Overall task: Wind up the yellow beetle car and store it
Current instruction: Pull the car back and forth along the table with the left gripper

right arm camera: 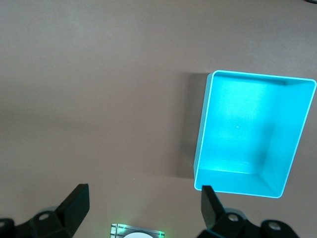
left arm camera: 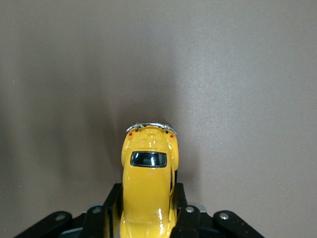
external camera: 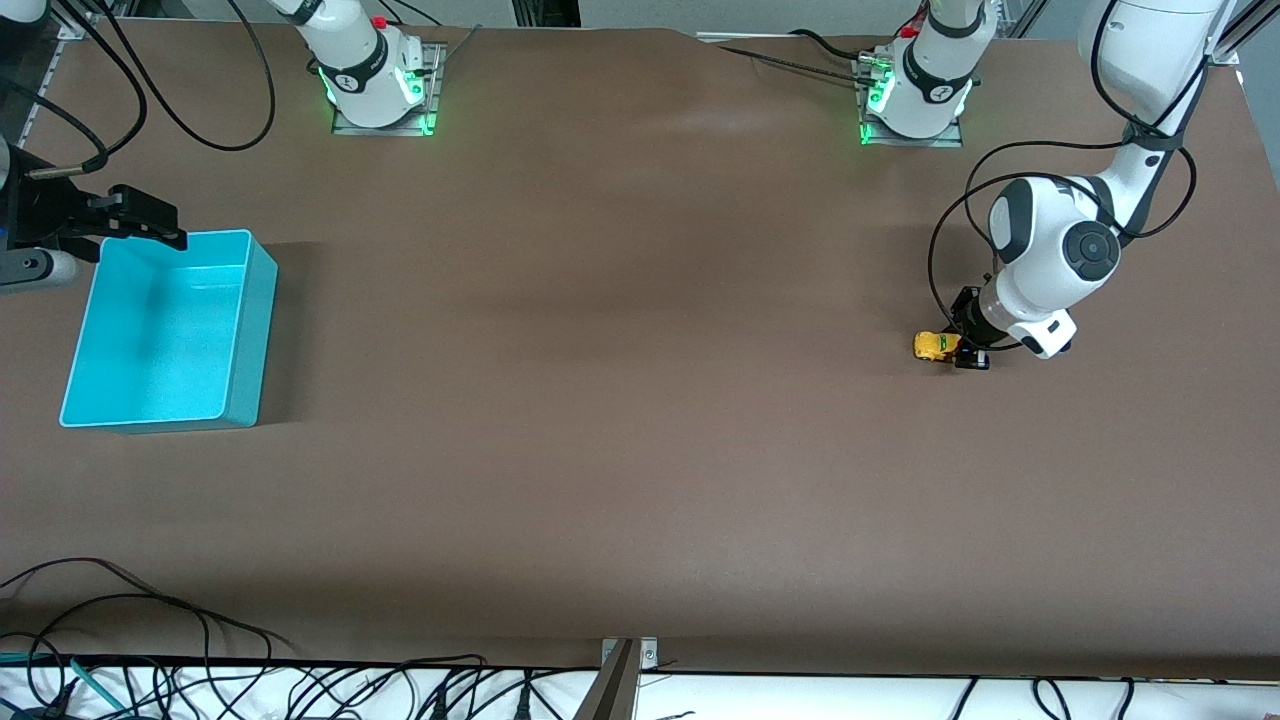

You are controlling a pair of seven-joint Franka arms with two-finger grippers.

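The yellow beetle car (external camera: 936, 346) sits on the brown table (external camera: 620, 450) toward the left arm's end, wheels down. The left gripper (external camera: 962, 352) is low at the table there, its two black fingers (left arm camera: 187, 218) clamped on the car's sides, one on each flank; in the left wrist view the car (left arm camera: 148, 183) points away from the gripper, chrome bumper and dark window showing (no badge or lettering can be read on it). Well apart, toward the right arm's end, stands the teal bin (external camera: 255, 330). The right gripper (external camera: 140, 222) waits above the bin's farther rim, its fingers (right arm camera: 74, 203) spread wide apart, holding nothing.
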